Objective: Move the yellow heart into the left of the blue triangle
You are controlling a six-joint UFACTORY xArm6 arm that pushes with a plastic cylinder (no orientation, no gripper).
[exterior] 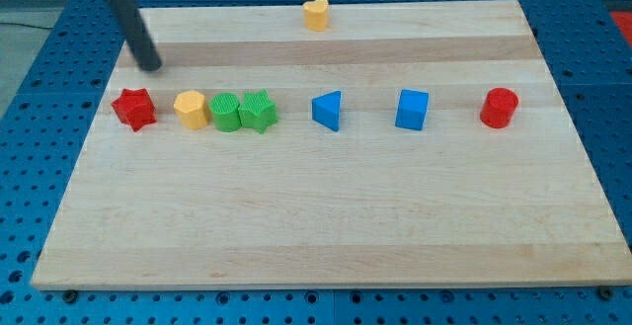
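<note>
Bright, even light falls from overhead on the wooden worktop (326,216), with no glare on it. The blocks cast only small, soft shadows at their bases, as under the blue triangle (327,110) and the red cylinder (499,107). The rod in the upper left of the frame is slightly blurred towards my tip (150,65). Focus is otherwise moderately sharp, and the worktop's edges look straight.

A laboratory or robotics test bench is indicated. A pale wooden worktop (316,226) is laid on a blue perforated base plate (39,39) with a regular grid of holes, as used for mounting test equipment. Small coloured blocks, among them a red cylinder (499,108) and a blue cube (413,110), are set out in a row.
</note>
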